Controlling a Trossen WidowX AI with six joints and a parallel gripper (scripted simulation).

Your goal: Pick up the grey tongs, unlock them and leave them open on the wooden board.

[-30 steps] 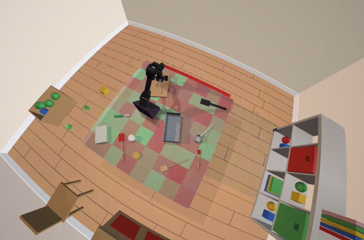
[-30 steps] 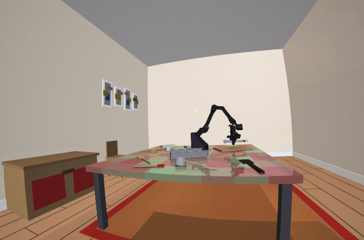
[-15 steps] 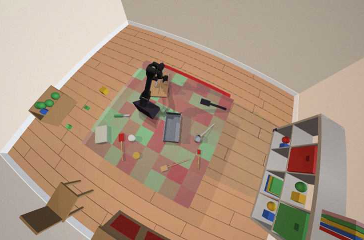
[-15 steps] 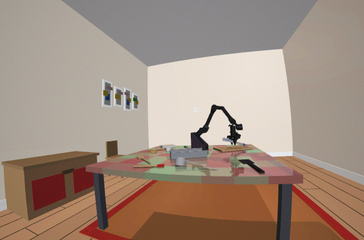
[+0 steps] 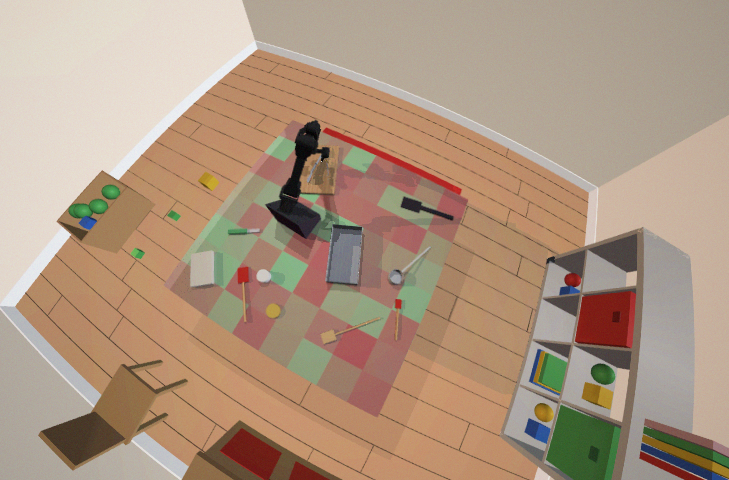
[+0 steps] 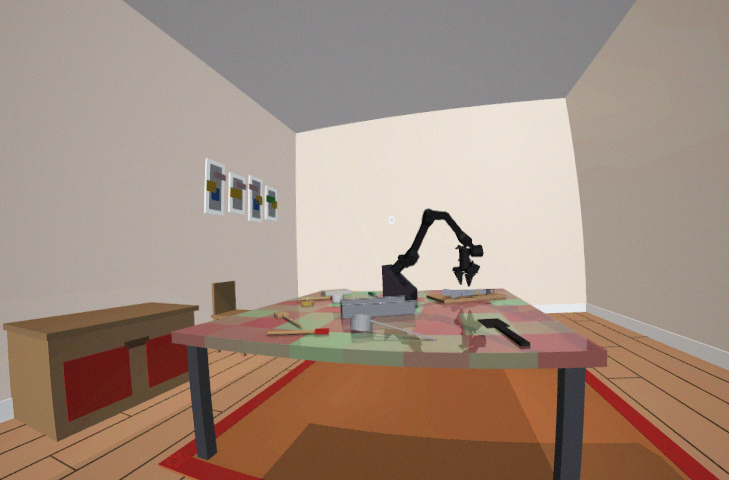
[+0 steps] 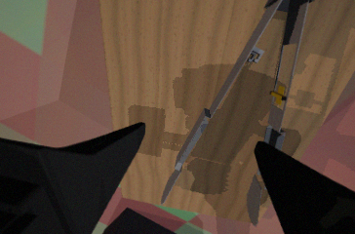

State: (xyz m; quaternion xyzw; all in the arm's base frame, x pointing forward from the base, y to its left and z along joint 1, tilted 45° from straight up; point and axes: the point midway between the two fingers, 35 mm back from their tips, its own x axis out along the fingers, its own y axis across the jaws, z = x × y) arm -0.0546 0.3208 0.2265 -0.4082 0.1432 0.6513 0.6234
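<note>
With its fingers spread wide and empty, the gripper basically hovers over the splayed tongs, running upper right to lower left up top.

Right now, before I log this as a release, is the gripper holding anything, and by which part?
Nothing is held: the gripper is open above the tongs, which lie spread on the board.

Playroom-like room: toy shelves, small chair, framed pictures.
</note>
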